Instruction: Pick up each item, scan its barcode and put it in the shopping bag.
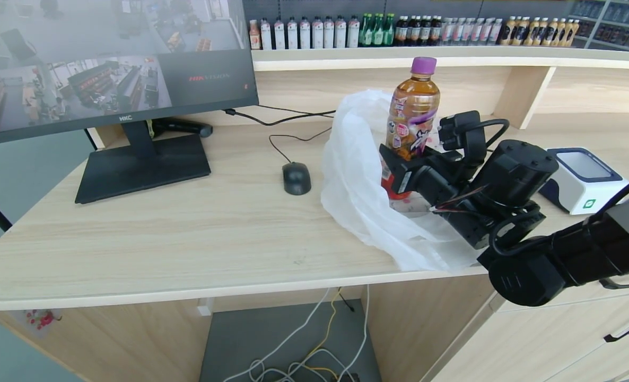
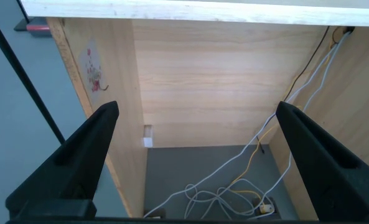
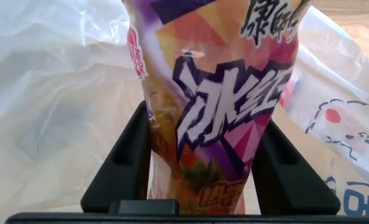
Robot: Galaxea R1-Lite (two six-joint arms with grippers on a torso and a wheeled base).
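My right gripper (image 1: 405, 159) is opening around a tea bottle (image 1: 413, 109) with a purple cap and a colourful label, upright over the open mouth of the white plastic shopping bag (image 1: 357, 180). In the right wrist view the bottle (image 3: 212, 106) sits between the two black fingers (image 3: 129, 158), with the bag (image 3: 53, 106) behind it. The bottle's red lower end shows below the gripper. The white barcode scanner (image 1: 584, 179) stands on the counter right of the bag. My left gripper (image 2: 196, 165) hangs open below the counter edge, holding nothing.
A monitor (image 1: 107, 63) on a black stand occupies the counter's left, with a black mouse (image 1: 296, 178) and its cable between it and the bag. Cables (image 2: 234, 186) lie on the floor under the desk. Bottles (image 1: 399, 31) line a shelf behind the raised counter ledge.
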